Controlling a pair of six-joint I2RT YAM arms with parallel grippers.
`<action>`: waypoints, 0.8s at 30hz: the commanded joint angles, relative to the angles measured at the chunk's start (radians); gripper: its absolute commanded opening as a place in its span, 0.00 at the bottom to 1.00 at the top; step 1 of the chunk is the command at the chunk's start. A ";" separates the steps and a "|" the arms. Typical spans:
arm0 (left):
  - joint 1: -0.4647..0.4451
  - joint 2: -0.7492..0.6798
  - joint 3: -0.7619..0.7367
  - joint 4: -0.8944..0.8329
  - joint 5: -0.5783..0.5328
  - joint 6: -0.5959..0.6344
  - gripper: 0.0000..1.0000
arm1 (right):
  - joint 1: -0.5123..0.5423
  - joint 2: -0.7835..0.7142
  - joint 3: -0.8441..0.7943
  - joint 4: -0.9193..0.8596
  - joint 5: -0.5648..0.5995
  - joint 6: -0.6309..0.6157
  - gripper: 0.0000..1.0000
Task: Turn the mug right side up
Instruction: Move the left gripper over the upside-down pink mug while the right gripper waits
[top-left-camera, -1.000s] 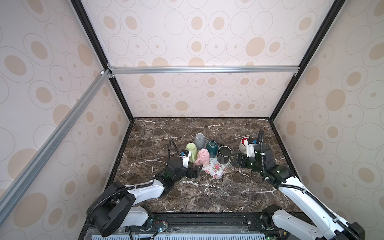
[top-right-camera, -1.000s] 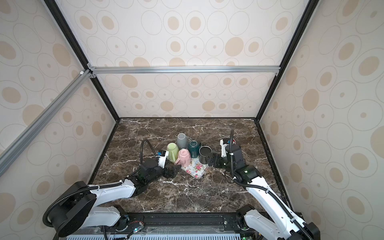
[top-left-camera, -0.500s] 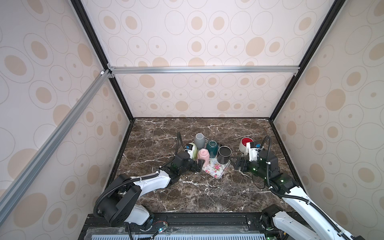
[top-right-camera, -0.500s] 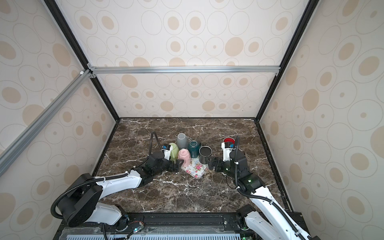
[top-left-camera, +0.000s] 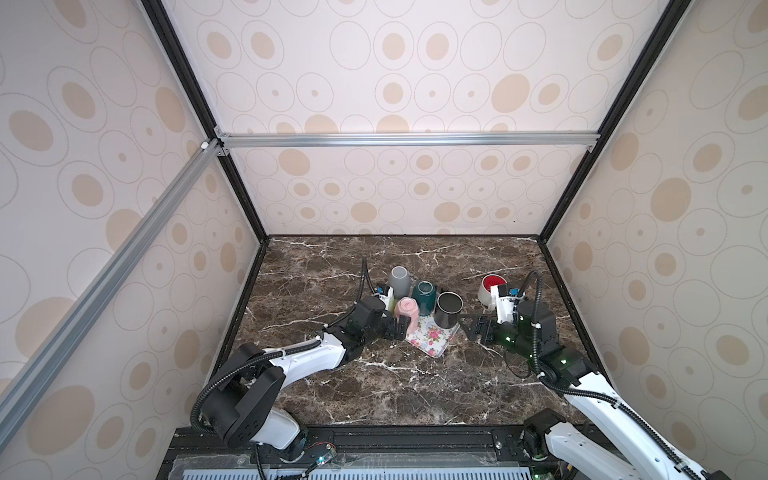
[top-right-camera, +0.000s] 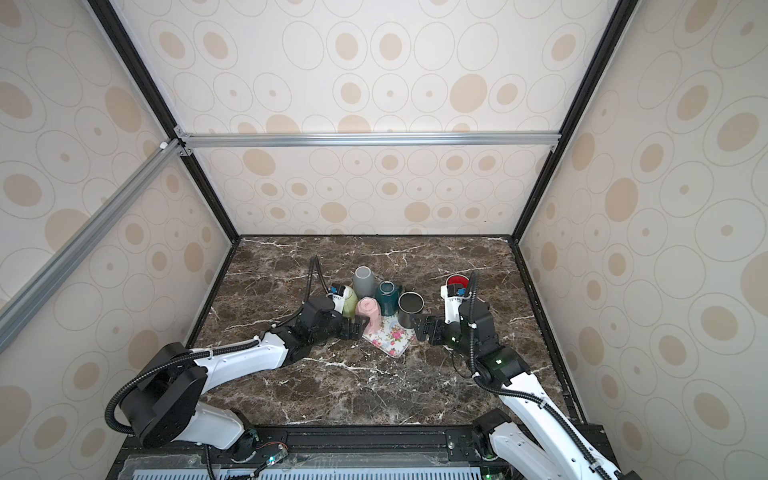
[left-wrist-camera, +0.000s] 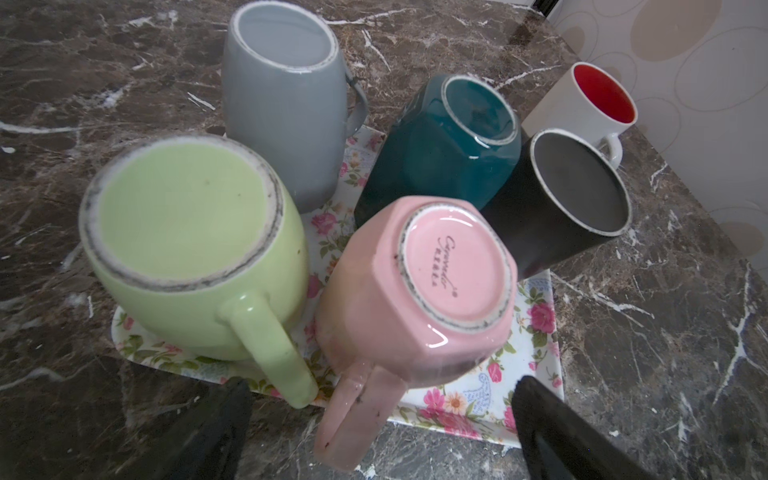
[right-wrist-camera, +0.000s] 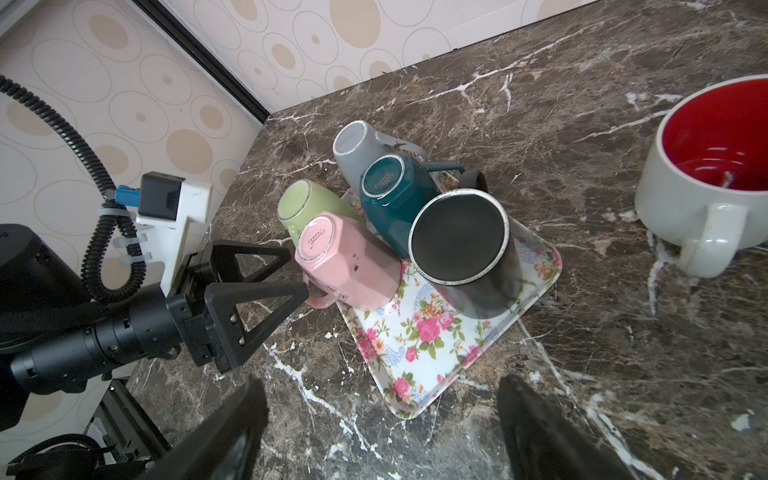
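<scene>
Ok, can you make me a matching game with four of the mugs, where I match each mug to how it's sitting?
Mugs:
1. pink mug
2. white mug with red inside
3. grey mug
4. black mug

How it sits:
A. right side up, off the flowery tray, on the marble table
B. upside down, at the tray's far end, next to the teal mug
C. upside down, handle pointing between the open fingers of the left gripper
D. upside down, on the tray nearest the white mug

Pairs: 1-C, 2-A, 3-B, 4-D
</scene>
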 joint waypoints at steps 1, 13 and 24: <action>-0.007 0.004 0.018 -0.033 -0.017 0.004 0.98 | 0.006 -0.043 -0.025 -0.030 0.000 -0.005 0.89; -0.046 0.124 0.066 0.003 0.020 -0.013 0.98 | 0.005 -0.149 -0.088 -0.054 0.015 -0.011 0.89; -0.124 0.129 0.091 0.000 0.015 -0.053 0.98 | 0.005 -0.120 -0.077 -0.084 0.007 0.013 0.89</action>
